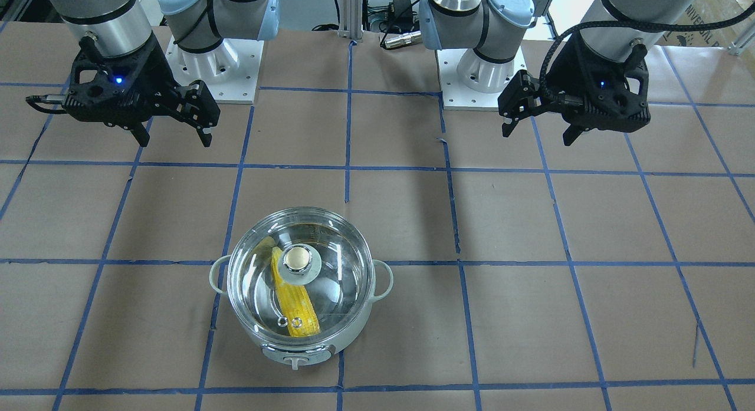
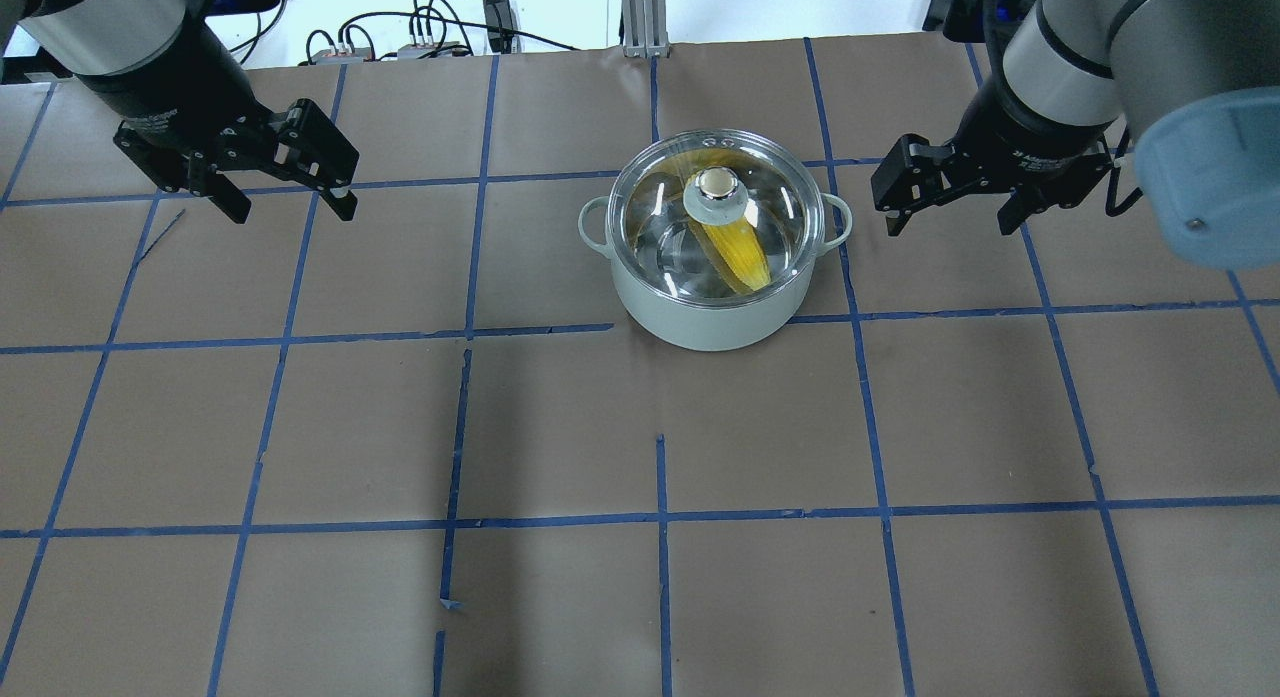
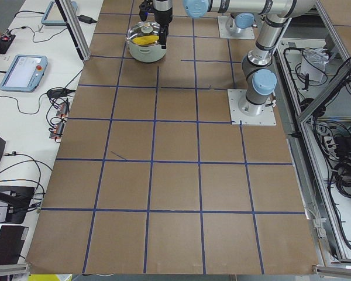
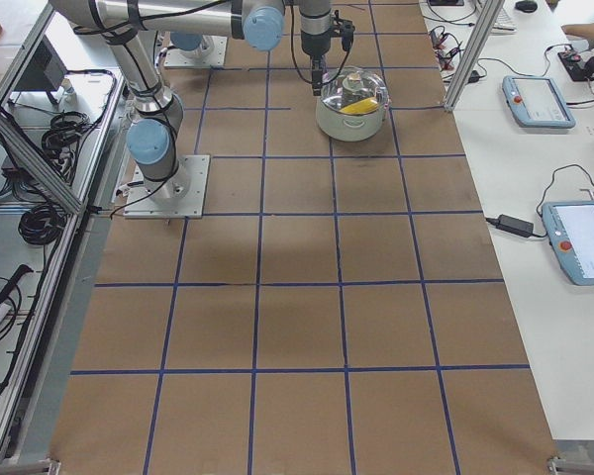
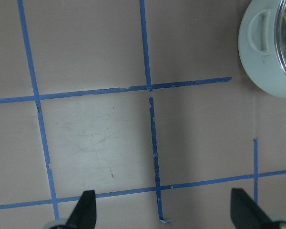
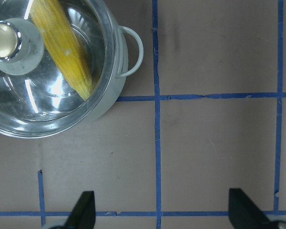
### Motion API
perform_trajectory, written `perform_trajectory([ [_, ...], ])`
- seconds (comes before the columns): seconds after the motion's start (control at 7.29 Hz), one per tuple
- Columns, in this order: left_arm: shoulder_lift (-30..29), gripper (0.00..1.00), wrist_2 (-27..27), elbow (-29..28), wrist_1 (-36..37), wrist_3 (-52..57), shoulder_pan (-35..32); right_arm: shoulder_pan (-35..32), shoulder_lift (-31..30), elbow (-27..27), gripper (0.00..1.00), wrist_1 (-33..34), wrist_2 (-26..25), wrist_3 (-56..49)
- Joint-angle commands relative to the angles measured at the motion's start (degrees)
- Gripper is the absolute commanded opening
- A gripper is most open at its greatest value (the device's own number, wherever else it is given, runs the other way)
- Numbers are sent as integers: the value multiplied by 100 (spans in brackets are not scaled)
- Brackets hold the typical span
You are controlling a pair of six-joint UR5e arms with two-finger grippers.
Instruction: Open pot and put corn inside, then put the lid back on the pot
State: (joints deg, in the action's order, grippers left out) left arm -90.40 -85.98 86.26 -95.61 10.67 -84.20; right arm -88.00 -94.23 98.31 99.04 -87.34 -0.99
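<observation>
A robotics lab: tape-gridded table (image 2: 560,427), teach pendants (image 4: 538,100) alongside, cable bundles (image 3: 345,170), bolted arm bases (image 3: 254,106).

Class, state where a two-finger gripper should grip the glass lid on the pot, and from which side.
Probably the knob at the middle of the lid, from straight above. It stands upright and proud of the glass, while the rim lies flush on the pot.

The only print that can be read is a cut-off "NIVERSAL" in dark letters on the brown cardboard box (image 1: 715,26) at the front-facing view's top right corner.
</observation>
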Motion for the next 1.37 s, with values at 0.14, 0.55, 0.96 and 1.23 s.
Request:
perform_trajectory([
  [0.14,-4,100,55,-22,-1,5,9,-42,-34,-5,98,54,-254,11],
  [0.55,5,100,55,-22,-1,-47,9,-121,-7,-119,98,37,-345,72],
  [0.96,-13,100,64,-31,-1,-48,9,-183,36,-443,99,-15,-187,72],
  [1.23,-13,100,64,-31,-1,5,0,-192,98,-524,99,-25,-116,72],
])
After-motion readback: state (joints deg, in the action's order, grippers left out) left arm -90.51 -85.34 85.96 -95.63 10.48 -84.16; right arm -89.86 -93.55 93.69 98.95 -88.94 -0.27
